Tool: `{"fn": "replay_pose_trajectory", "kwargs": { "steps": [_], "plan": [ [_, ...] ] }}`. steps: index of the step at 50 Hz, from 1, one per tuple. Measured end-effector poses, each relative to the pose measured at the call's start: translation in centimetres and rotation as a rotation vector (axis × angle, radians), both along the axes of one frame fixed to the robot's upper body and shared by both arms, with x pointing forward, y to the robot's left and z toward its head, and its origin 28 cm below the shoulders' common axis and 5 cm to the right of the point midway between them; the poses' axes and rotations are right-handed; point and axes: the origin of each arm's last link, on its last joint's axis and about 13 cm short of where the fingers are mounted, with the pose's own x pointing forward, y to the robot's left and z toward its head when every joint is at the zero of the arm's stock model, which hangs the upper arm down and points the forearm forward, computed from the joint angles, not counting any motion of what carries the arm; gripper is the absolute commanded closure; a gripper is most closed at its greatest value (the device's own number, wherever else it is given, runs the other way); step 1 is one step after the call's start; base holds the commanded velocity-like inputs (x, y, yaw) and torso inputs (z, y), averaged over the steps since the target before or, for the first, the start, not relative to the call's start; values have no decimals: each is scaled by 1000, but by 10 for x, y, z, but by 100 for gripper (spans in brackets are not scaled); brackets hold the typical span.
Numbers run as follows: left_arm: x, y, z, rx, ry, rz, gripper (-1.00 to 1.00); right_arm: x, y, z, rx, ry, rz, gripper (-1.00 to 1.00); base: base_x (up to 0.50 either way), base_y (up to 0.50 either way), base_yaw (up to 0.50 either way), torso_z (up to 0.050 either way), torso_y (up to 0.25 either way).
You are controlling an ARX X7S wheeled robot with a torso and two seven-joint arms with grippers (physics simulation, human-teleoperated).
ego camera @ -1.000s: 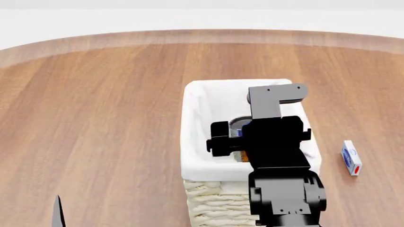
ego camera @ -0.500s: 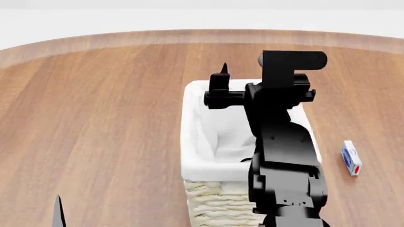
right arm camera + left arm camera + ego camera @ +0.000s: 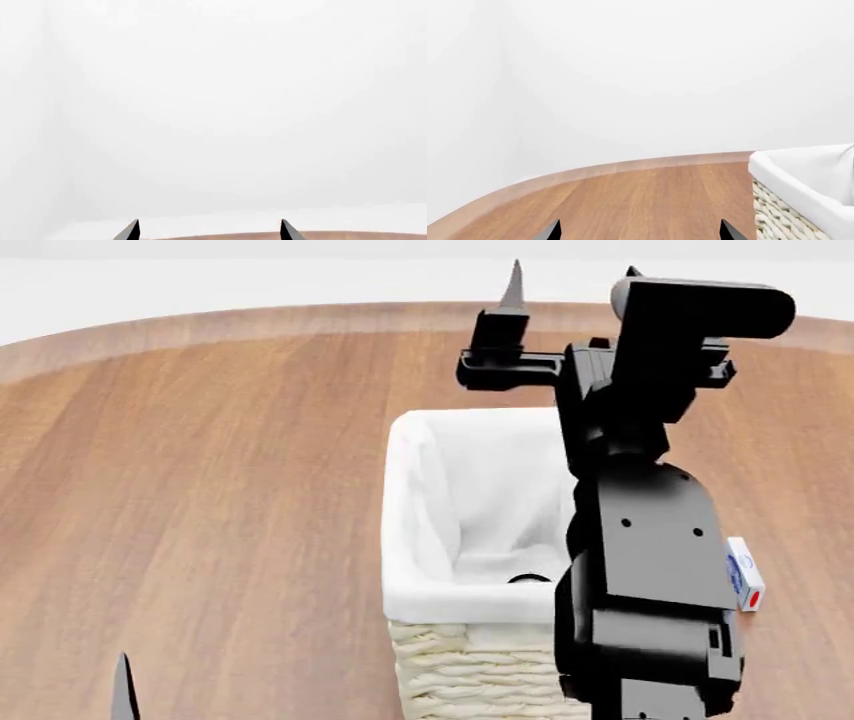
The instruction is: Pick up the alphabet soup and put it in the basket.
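The alphabet soup (image 3: 529,579) shows only as a small dark sliver with a pale edge low inside the basket (image 3: 420,540), mostly hidden behind your right arm; the label cannot be read from here. Your right gripper (image 3: 567,295) is raised above and beyond the basket's far rim, jaws spread wide with nothing between them. One pointed fingertip (image 3: 513,285) stands clear against the pale background, the other just peeks out behind the wrist housing. In the right wrist view the two dark tips (image 3: 132,231) sit well apart, with only white wall and a thin strip of wood between them.

Your left gripper (image 3: 639,232) is low at your left side, jaws also wide and holding nothing. Its two tips show at the edge of the left wrist view with bare wood between them, and the head view catches only a single tip at the lower left.

Outward from there, the basket stands upright on the round wooden tabletop (image 3: 200,490), its white liner (image 3: 461,490) folded over the cream wicker. The left wrist view catches one corner of it (image 3: 800,195), liner above the weave. Just beside the basket on your right, partly hidden by the arm, a small blue-and-white box (image 3: 743,583) with a red spot lies on the tabletop.
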Motion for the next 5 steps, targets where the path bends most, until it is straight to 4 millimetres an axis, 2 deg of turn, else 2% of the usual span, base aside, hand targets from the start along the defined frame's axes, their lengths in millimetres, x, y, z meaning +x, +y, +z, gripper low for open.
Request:
{"fn": "replay_pose_trajectory", "kwargs": {
  "steps": [5],
  "plan": [
    [0,0,0,0,-1,0,-100,-23,-2,8,4,-48,-2,-100,0,0,0,0,0]
  ]
}}
